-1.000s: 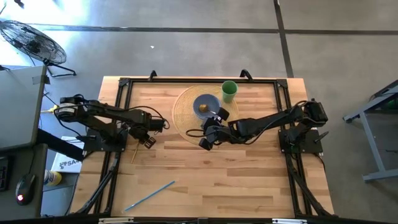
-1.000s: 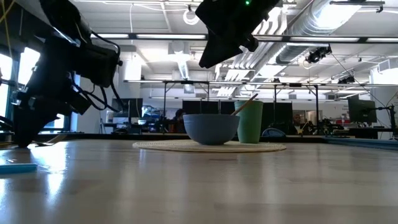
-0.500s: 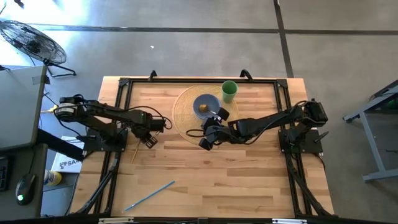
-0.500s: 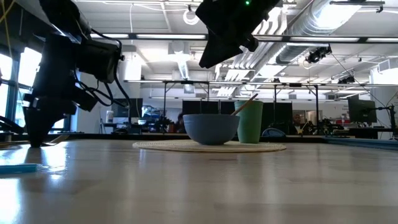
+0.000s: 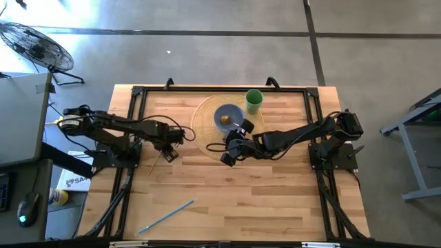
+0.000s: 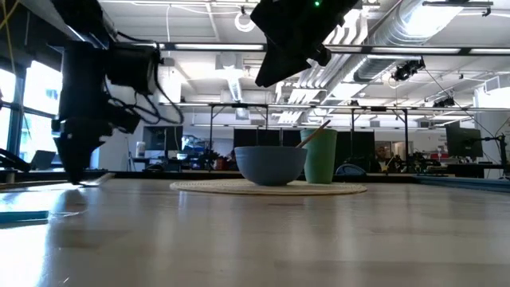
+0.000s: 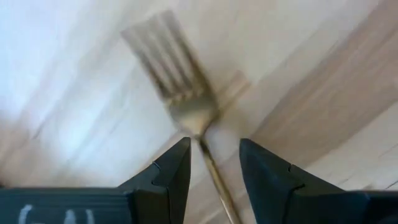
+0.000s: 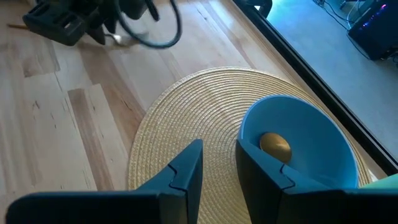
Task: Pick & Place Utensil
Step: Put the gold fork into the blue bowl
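Observation:
A gold fork (image 7: 180,93) lies flat on the wooden table, tines pointing away from my left gripper (image 7: 214,146). That gripper is open and low over the table at the left (image 5: 167,153). Its fingers stand on either side of the fork's neck, and the handle runs back between them. My right gripper (image 8: 219,155) is open and empty, raised above the near edge of the round woven mat (image 5: 205,131). A blue bowl (image 5: 227,116) on the mat holds a gold utensil (image 8: 275,147).
A green cup (image 5: 253,101) stands on the mat's far right edge, behind the bowl. A long light-blue utensil (image 5: 165,217) lies near the table's front left. A black frame (image 5: 134,93) runs around the table edge. Bare wood lies between the arms and the near edge.
My left gripper has slid low over the table toward the right edge and slightly toward the far edge, nearer the mat. In the low view its wrist now stands more upright. My right arm has kept still.

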Controlling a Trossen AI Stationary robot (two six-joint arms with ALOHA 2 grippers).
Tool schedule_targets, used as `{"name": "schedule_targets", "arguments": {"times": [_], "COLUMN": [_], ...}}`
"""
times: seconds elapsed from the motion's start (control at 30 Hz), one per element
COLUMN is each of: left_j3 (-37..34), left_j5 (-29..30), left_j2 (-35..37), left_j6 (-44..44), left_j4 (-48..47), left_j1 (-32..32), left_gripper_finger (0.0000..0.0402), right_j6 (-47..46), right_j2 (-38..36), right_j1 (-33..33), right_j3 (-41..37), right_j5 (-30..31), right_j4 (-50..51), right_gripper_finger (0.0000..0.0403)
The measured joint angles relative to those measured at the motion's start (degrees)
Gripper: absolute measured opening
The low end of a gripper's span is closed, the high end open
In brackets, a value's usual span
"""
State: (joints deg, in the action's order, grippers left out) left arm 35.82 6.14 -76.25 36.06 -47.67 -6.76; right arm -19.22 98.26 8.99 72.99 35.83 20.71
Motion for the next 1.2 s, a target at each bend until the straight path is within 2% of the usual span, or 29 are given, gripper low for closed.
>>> {"name": "schedule_targets", "arguments": {"times": [0.27,0.43,0.63,0.8,1.0,1.2], "left_j3": [-0.2,-0.2,-1.3,-6.3,-13.5,-18.0], "left_j5": [-4.1,-3.9,2.2,8.4,9.7,17.1], "left_j2": [2.1,3.0,9.9,16.5,18.0,18.0], "left_j6": [-5.8,-7.0,-6.3,-4.3,-3.1,-2.3], "left_j4": [7.8,7.6,8.2,16.4,25.1,32.6], "left_j1": [0.0,0.0,4.7,11.1,14.8,15.9], "left_gripper_finger": [0.0133,0.0133,0.0133,0.0133,0.0133,0.0133], "right_j6": [0.1,0.2,-0.2,-0.2,-1.3,-1.3], "right_j2": [0.0,0.0,0.0,0.0,0.0,0.0], "right_j1": [0.0,0.0,0.0,0.0,0.0,0.0], "right_j3": [0.0,0.0,0.0,0.0,0.0,0.0], "right_j5": [0.0,0.0,-0.4,-0.2,-0.2,0.8], "right_j4": [0.0,0.1,0.6,0.6,0.5,0.2], "right_gripper_finger": [0.009,0.009,0.0089,0.009,0.009,0.0091]}}
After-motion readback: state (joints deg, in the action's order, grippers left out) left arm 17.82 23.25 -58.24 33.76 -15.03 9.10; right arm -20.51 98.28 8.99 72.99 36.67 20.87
